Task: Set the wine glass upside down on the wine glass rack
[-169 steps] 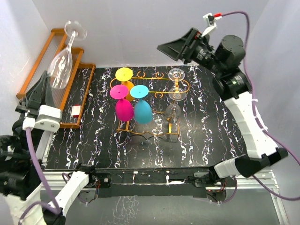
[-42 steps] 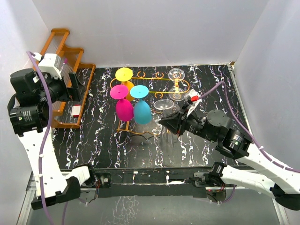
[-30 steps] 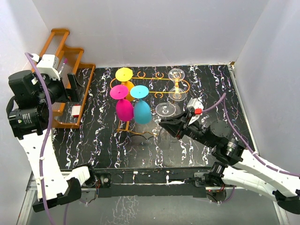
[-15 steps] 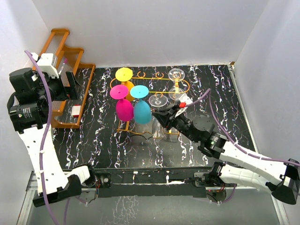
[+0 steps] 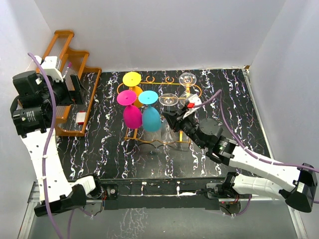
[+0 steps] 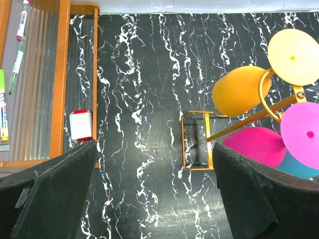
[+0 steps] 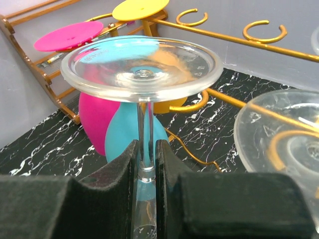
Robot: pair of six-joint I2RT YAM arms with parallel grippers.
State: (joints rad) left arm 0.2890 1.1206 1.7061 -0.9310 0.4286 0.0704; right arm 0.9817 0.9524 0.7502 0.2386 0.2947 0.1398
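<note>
Glasses, pink, cyan and yellow, hang inverted on the wine glass rack; right gripper pinches the stem of a clear wine glass, foot up; left gripper gapes.

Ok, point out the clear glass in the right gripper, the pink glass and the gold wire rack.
clear glass (image 7: 142, 67): right wrist view, its round foot.
pink glass (image 5: 131, 117): top view, its bowl.
gold wire rack (image 6: 249, 121): left wrist view, one leg.

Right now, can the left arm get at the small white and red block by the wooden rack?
Probably yes. The left jaws stand open above the block, with nothing between. The rails of the wooden rack lie close on both sides, so the fit may be tight.
</note>
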